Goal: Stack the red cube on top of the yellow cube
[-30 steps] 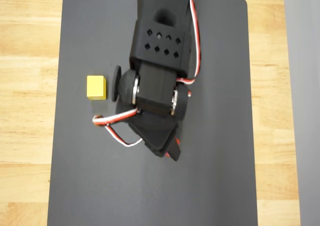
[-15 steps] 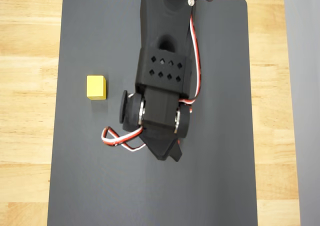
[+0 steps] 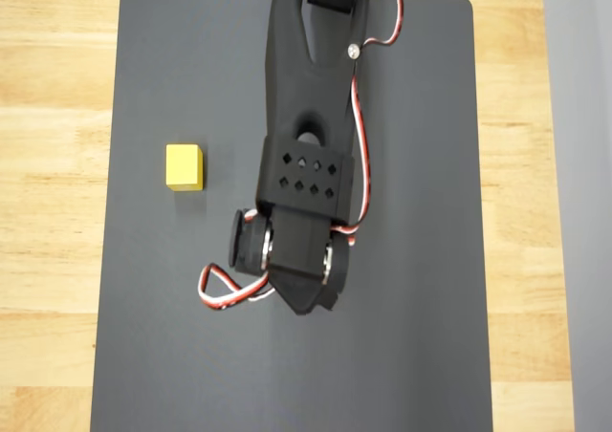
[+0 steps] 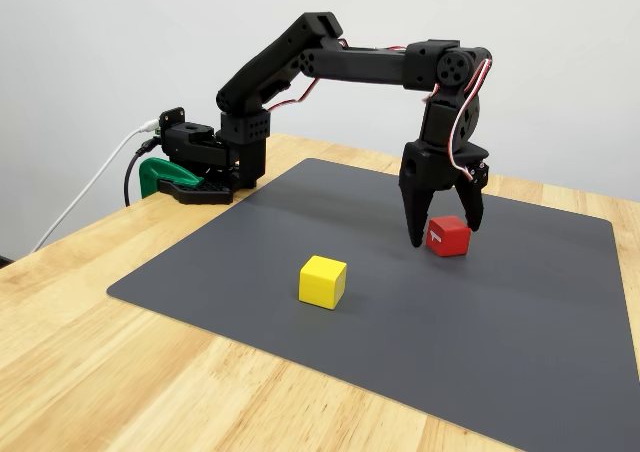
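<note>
Pincer point(image 4: 441, 234) stands spread around the red cube point(image 4: 448, 235); light, rigid, smooth-sided, best pinched across opposite flat faces.

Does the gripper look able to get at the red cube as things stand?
Probably yes. In the fixed view the open gripper hangs right at the red cube, fingers apart, the cube between them; the yellow cube sits well clear.
</note>
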